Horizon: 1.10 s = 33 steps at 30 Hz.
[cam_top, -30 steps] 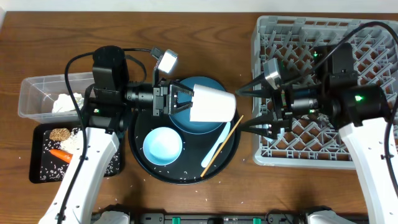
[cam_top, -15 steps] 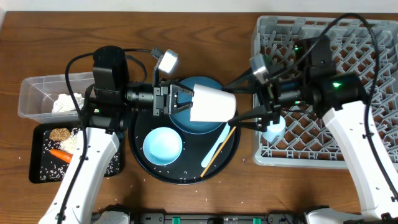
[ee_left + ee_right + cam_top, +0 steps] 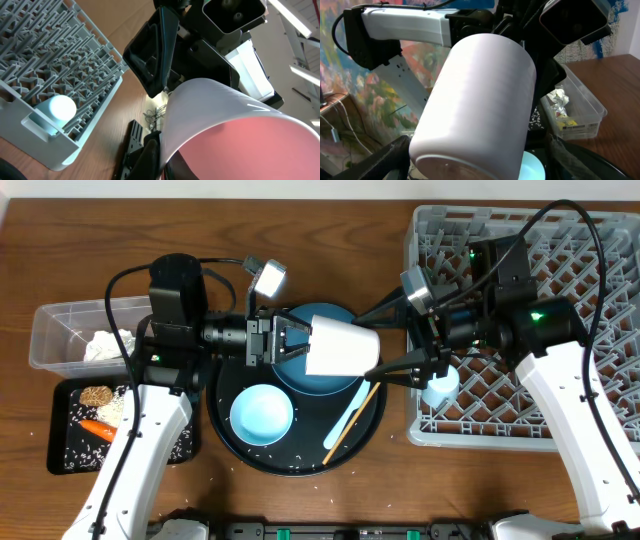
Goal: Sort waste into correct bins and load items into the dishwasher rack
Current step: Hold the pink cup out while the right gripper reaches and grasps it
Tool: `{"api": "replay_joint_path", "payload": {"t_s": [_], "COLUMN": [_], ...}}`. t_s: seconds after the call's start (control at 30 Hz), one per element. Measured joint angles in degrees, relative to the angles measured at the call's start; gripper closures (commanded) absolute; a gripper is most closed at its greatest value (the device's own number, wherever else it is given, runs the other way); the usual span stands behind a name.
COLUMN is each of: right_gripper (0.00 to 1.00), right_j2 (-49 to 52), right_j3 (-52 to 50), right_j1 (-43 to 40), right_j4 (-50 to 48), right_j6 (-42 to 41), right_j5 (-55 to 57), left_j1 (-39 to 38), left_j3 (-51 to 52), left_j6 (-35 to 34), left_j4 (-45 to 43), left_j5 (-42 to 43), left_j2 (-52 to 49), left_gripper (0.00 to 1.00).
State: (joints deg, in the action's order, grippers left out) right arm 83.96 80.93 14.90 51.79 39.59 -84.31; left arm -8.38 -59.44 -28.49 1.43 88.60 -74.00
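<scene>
white cup (image 3: pixel 340 347) lying sideways in the air between the two arms, over the dark blue plate (image 3: pixel 300 375).
the left gripper (image 3: pixel 290 340) is clamped on the rim of the white cup, with the mouth toward the left arm and the bottom toward the right arm. the right gripper (image 3: pixel 368 347) has its fingers wide apart, one on each side of the bottom end of the cup; whether they touch it i cannot tell. the plate lies on the round black tray (image 3: pixel 225 440), together with a pale bowl (image 3: pixel 262 415), a white plastic utensil (image 3: pixel 348 412) and a wooden chopstick (image 3: pixel 345 430). the light blue cup (image 3: pixel 441 387) sits in the grey rack (image 3: pixel 520 240), in the near corner on the tray's side.
</scene>
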Motion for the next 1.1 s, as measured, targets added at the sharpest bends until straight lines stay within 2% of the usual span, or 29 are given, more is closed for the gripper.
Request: {"api": "replay_joint_path", "payload": {"t_s": [0.5,0.73,0.83,0.97,1.1], "right_gripper": [0.36,0.5,0.5,0.45,0.49], "right_j2": [0.0,0.0,0.0,0.0,0.0], "right_j3": [0.0,0.0,0.0,0.0,0.0], "right_j1": [2.3,2.1,2.1,3.3,4.7], "right_j4": [-2.6,-3.0,-4.7,-8.5,-12.5], "right_j6": [-0.2,-1.6,-4.5,-9.9,-13.7], "right_j5": [0.0,1.3,2.1,4.5,6.2], "left_j1": [0.0,0.5,0.5,0.6,0.7], "left_j3": [0.0,0.0,0.0,0.0,0.0], "left_j6": [0.0,0.0,0.0,0.0,0.0], "left_j4": [0.0,0.0,0.0,0.0,0.0], "left_j5": [0.9,1.0,0.5,-0.5,-0.7], "left_j2": [0.0,0.0,0.0,-0.1,-0.1], "left_gripper": [0.94,0.93,0.93,0.93,0.93]}}
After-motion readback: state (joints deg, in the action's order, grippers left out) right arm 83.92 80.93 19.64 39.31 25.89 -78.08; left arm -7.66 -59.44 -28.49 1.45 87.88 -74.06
